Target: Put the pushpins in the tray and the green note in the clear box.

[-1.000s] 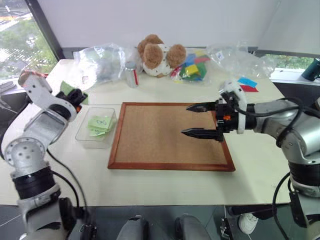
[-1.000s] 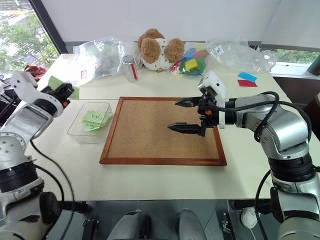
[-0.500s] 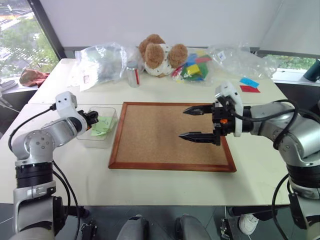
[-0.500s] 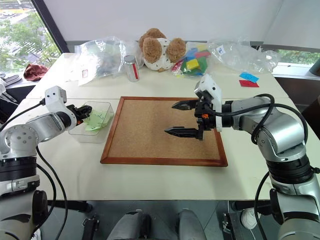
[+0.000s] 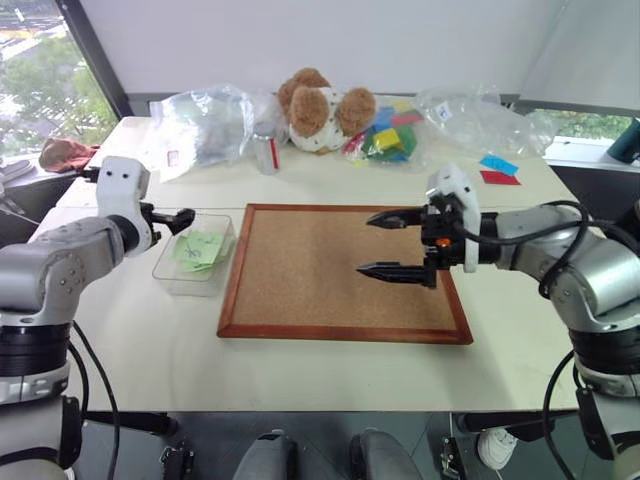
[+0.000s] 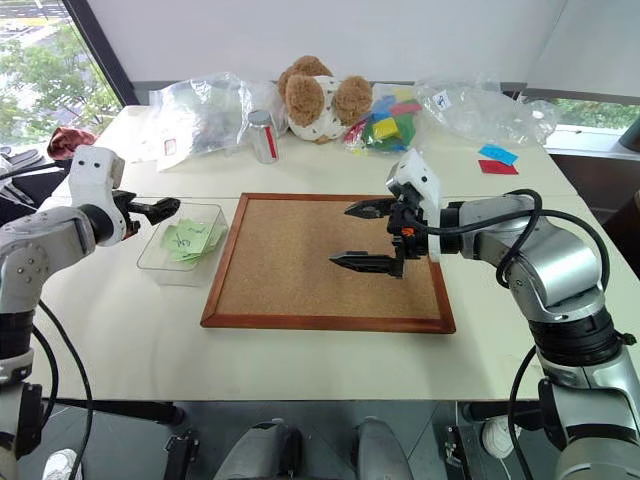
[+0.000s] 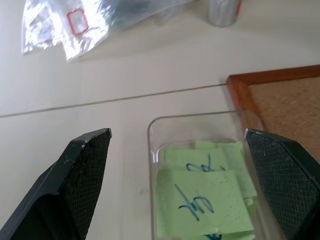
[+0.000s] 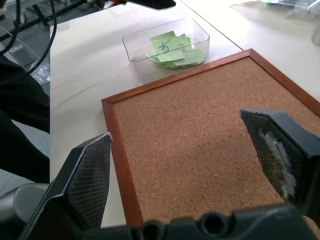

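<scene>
The table (image 5: 330, 385) carries everything, and I place the rest from the cork board (image 5: 340, 268) at its middle. It is the biggest thing here, bare cork in a wooden frame; I take it for the tray, though I cannot make out any pushpins on it or elsewhere.

Beyond the board's far edge sit a teddy bear (image 5: 318, 108), crinkled plastic bags (image 5: 205, 122) and a small can (image 5: 265, 152).

My right gripper (image 5: 398, 245) hangs over the board's right half, jaws spread wide and holding nothing.

Just beside the board's left edge stands the clear box (image 5: 168, 266), with green notes inside. My left gripper (image 5: 170, 216) hovers over the box's far rim, fingers (image 7: 82, 167) wide apart and empty.

The green note (image 7: 206, 205) lies on top of the pile, scribble up. It is thin, limp paper: light, easily creased, and likely to slide or lift on a draught. I would pinch it at a free edge or corner, gently, never from flat above.
</scene>
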You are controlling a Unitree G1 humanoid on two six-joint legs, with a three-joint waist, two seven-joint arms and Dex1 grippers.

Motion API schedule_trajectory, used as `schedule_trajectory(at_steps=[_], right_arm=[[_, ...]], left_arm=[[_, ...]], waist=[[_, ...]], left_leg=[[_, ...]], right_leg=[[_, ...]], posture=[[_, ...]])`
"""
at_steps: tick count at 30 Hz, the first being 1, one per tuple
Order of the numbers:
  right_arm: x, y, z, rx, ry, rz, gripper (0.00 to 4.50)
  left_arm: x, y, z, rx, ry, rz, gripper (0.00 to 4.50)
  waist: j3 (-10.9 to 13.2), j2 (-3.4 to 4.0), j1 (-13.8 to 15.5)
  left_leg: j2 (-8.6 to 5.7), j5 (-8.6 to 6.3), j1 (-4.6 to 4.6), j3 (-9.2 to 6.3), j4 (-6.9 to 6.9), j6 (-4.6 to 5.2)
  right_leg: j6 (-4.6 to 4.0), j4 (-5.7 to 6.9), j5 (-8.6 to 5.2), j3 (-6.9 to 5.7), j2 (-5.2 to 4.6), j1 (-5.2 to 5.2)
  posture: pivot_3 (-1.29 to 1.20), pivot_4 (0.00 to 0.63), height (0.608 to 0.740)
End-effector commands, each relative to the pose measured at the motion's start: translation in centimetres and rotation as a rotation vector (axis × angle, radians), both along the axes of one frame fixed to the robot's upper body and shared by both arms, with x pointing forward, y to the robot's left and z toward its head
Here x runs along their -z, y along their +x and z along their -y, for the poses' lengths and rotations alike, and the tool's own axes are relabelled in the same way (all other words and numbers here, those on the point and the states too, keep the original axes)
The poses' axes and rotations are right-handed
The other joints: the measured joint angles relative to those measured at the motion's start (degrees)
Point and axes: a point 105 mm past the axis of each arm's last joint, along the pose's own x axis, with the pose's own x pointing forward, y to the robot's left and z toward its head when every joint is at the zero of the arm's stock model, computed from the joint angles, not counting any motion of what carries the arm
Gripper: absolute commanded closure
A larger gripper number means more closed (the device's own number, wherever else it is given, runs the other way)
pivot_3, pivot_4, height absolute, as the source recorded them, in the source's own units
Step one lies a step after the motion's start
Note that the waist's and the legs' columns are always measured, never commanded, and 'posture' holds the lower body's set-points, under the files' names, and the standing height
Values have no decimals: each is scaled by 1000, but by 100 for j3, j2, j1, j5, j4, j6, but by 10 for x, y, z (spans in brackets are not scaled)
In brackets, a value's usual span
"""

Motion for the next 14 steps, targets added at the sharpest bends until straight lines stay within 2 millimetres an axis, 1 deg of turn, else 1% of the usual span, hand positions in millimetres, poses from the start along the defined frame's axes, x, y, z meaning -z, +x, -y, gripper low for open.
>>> schedule_trajectory(at_steps=[1,5,7,8,9,11,13,14], right_arm=[[-10,0,2,-6,6,43,0],[-3,0,17,48,-22,18,0],[-1,0,22,65,-29,12,0],[1,-1,26,83,-37,7,0],[3,-1,29,98,-42,3,0],[8,-4,36,131,-50,-9,0],[12,-5,41,159,-59,-14,0],[13,-6,43,172,-61,-15,0]], left_arm=[[-34,-15,30,222,-63,102,90],[-34,-36,61,464,-81,92,90],[-31,-44,69,543,-74,82,90],[-29,-52,76,616,-51,91,90],[-24,-61,82,689,-41,82,90],[-2,-78,87,815,41,28,90],[16,-88,87,884,86,-15,90],[19,-89,86,900,87,-19,90]], waist=[[0,0,0],[0,0,4],[0,0,-2],[1,1,-10],[1,1,-28],[1,3,-57],[3,6,-91],[3,6,-91]], left_leg=[[0,0,0,0,0,0],[0,-1,-2,0,0,2],[0,-2,-2,1,0,3],[0,-2,-2,1,0,3],[0,-2,-1,1,-1,3],[1,-2,0,1,-2,3],[2,-2,1,2,-8,3],[2,-2,1,2,-9,3]], right_leg=[[0,0,0,0,0,-1],[0,-1,0,-1,-2,-1],[0,-3,0,0,-2,-1],[0,-3,0,0,-2,-1],[-1,-2,0,0,-2,-1],[-1,-2,-1,1,-2,-1],[-3,-5,-2,1,-2,0],[-3,-5,-2,1,-3,0]], posture=[[0,150,740],[0,150,740],[0,150,740],[0,150,740],[0,150,740],[0,150,740],[0,150,740],[0,150,740]])
